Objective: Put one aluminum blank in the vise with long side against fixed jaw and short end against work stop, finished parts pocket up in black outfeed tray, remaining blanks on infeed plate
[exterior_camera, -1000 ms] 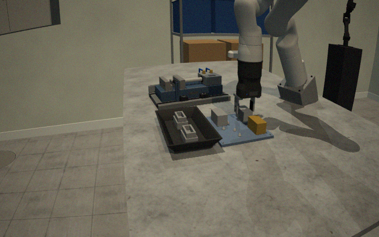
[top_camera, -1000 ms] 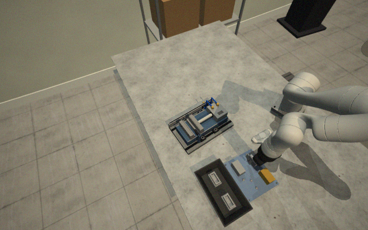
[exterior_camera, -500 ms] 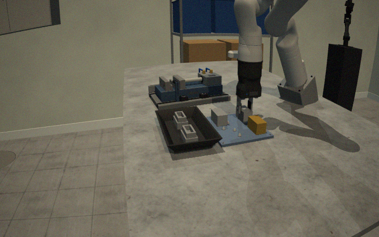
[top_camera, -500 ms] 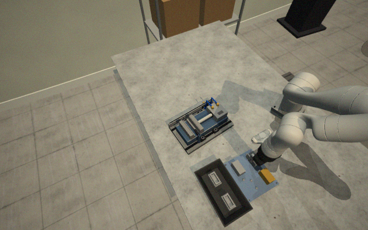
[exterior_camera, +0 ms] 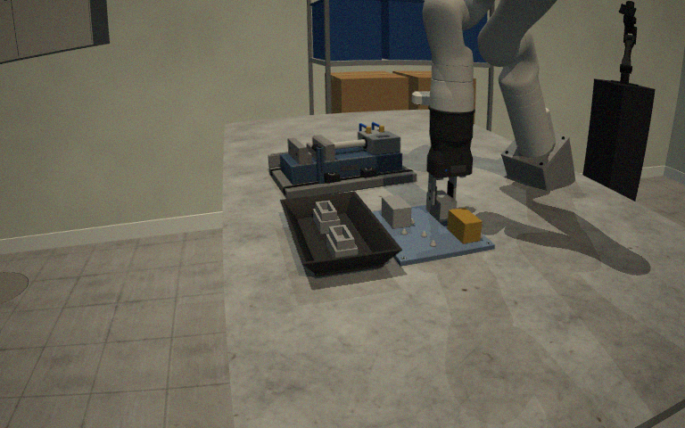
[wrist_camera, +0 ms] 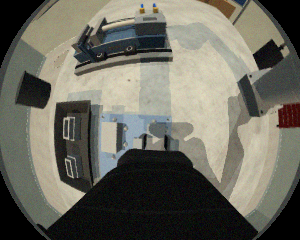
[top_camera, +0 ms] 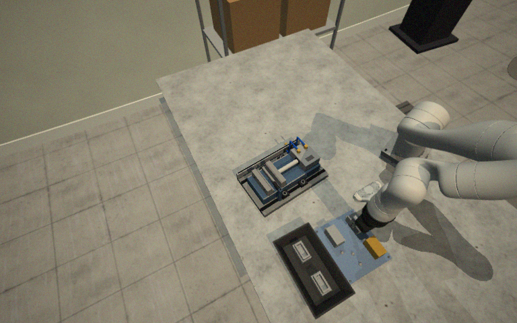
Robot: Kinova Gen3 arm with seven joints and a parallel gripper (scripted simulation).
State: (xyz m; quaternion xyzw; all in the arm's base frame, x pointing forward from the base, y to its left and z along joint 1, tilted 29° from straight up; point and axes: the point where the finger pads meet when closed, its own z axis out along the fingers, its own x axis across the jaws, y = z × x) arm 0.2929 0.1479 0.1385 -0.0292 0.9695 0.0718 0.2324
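Note:
My gripper [top_camera: 355, 225] [exterior_camera: 441, 199] points down at the back of the blue infeed plate [top_camera: 367, 268] [exterior_camera: 420, 252] [wrist_camera: 135, 120], shut on a gray blank [exterior_camera: 446, 208] that is low at the plate. Another gray blank [top_camera: 334, 235] [exterior_camera: 396, 211] [wrist_camera: 109, 136] rests on the plate beside the tray. A yellow brass blank [top_camera: 374, 247] [exterior_camera: 465, 226] rests near the plate's right edge. Two finished parts [top_camera: 302, 251] [top_camera: 320, 283] lie in the black tray [top_camera: 334, 303] [exterior_camera: 346, 265], pockets up. The vise [top_camera: 293, 171] [exterior_camera: 357, 161] [wrist_camera: 121, 41] shows no blank between its jaws. The contact under my fingers is partly hidden.
Short pins [top_camera: 359, 263] [exterior_camera: 433, 243] stand between the gray and brass blanks. The tray adjoins the plate's left side. The vise stands behind the tray, with blue hoses [top_camera: 291, 145] [exterior_camera: 362, 127] on its moving end block. My arm's base [exterior_camera: 540, 167] is at the right.

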